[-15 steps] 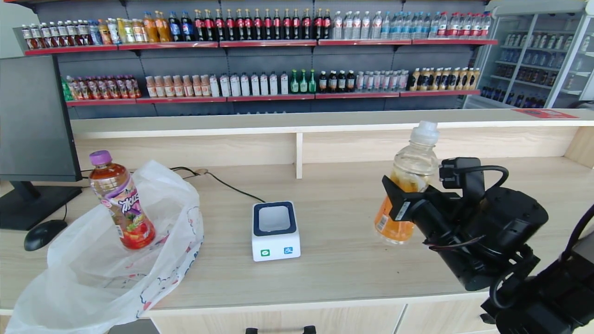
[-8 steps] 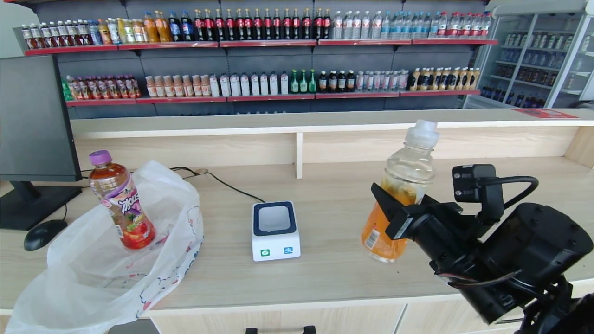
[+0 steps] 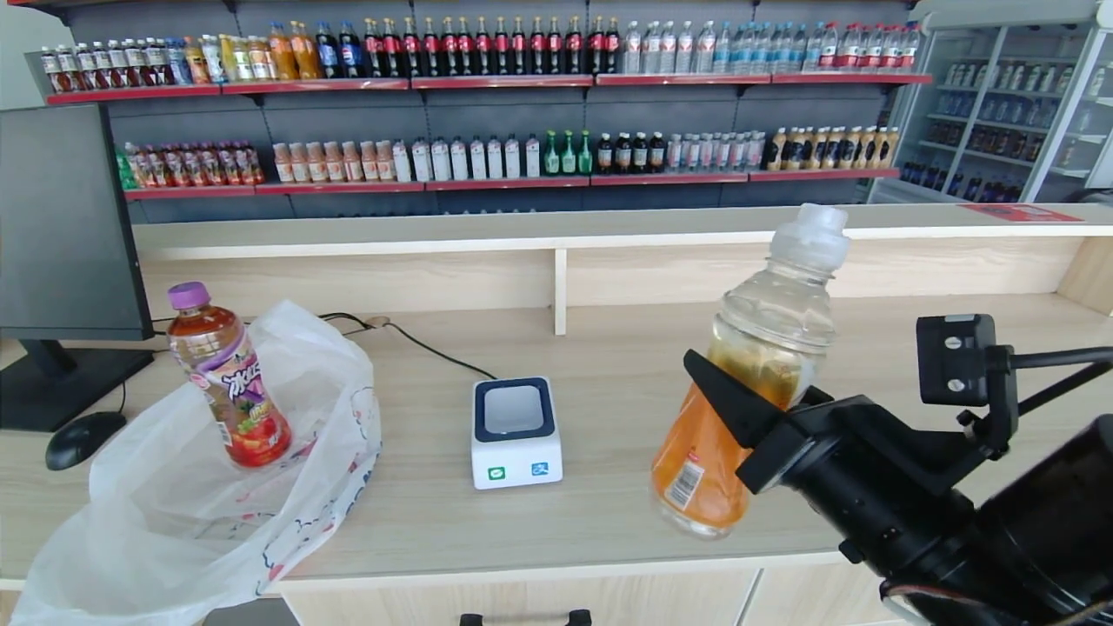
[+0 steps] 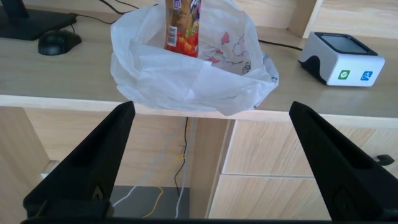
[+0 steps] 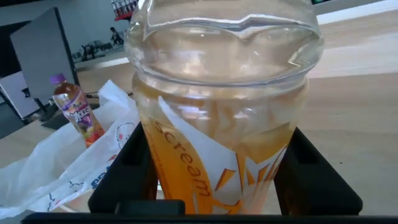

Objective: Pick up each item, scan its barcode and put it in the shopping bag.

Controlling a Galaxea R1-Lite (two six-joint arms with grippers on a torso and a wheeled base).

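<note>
- Evidently, the orange bottle (image 3: 769,326) was clasped in the right gripper (image 3: 748,380), right of the scanner (image 3: 516,430), for scanning.
- Its barcode (image 3: 686,483) probably needed to be carried leftward over it.

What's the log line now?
right end effector: shut on orange drink bottle, held tilted | left end effector: open, empty | barcode scanner: left of bottle, apart | purple-capped bottle: in shopping bag

The pale wood counter (image 3: 609,513) lies beneath the right gripper (image 3: 748,391). Just to the gripper's left sits the white scanner (image 3: 516,432), its cable (image 3: 417,343) trailing back. Farther left lies the plastic shopping bag (image 3: 174,513), and farthest off are a black mouse (image 3: 84,439) and a monitor stand (image 3: 61,382).
</note>
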